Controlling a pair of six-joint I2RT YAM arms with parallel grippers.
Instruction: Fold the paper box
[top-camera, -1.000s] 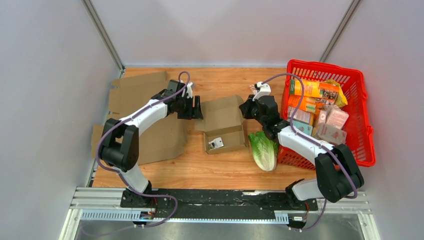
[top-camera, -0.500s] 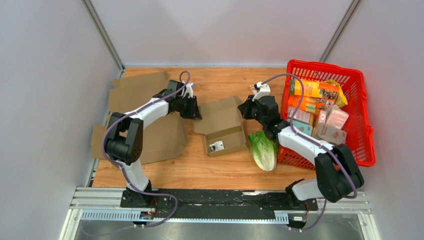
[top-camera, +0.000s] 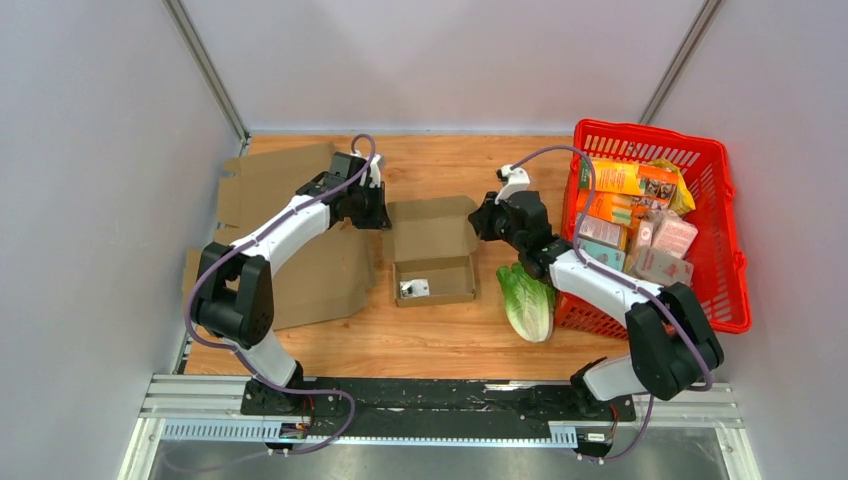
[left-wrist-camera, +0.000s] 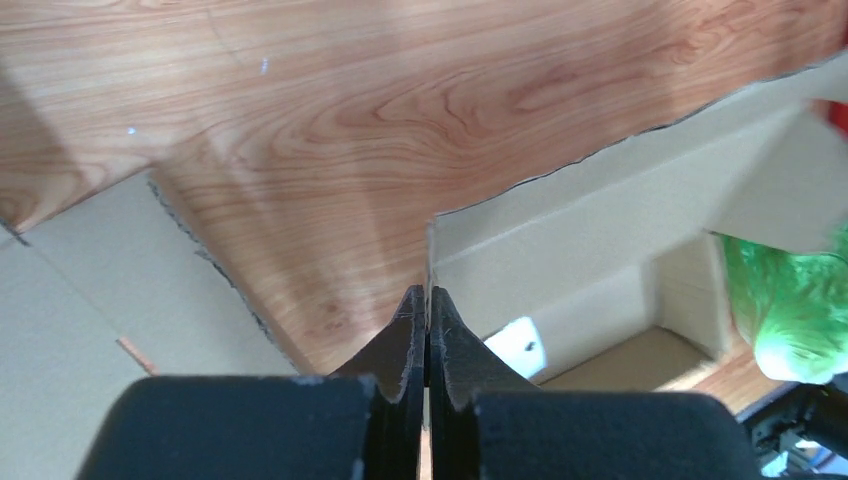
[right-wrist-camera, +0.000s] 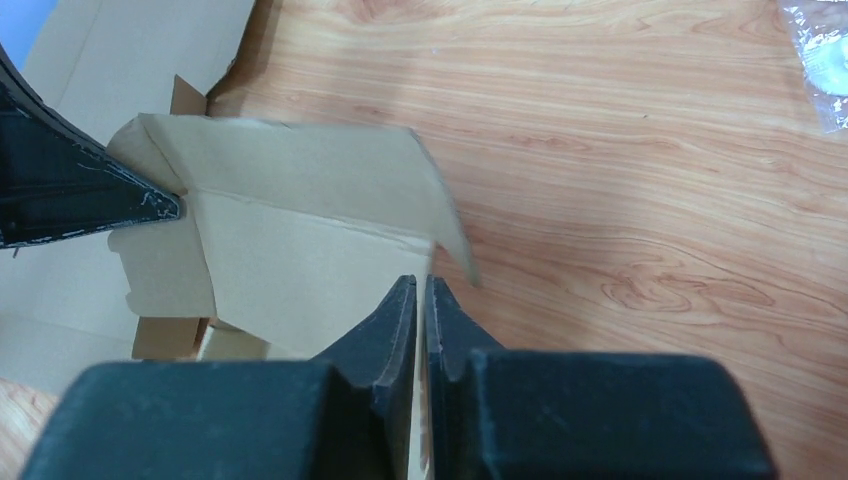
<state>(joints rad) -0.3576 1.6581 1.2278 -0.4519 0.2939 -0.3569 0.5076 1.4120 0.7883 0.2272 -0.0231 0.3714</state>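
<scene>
Tabletop (top-camera: 440, 165) contents: one paper box (top-camera: 432, 255) near the middle; one white item (top-camera: 413, 290) inside it; seemingly two flat cardboard sheets (top-camera: 275, 185) along the left edge; one lettuce (top-camera: 527, 300); one red basket (top-camera: 733, 270) at the right edge, packages (top-camera: 640, 215) uncountable.

The wooden worktop (top-camera: 430, 340) shows a warm orange grain under even light, with only soft shadows. Plain pale grey walls (top-camera: 440, 60) close it in on 3 sides, and 2 slanted metal posts (top-camera: 205, 65) rise from its far corners. An aluminium rail (top-camera: 440, 405) runs along its near edge.
</scene>
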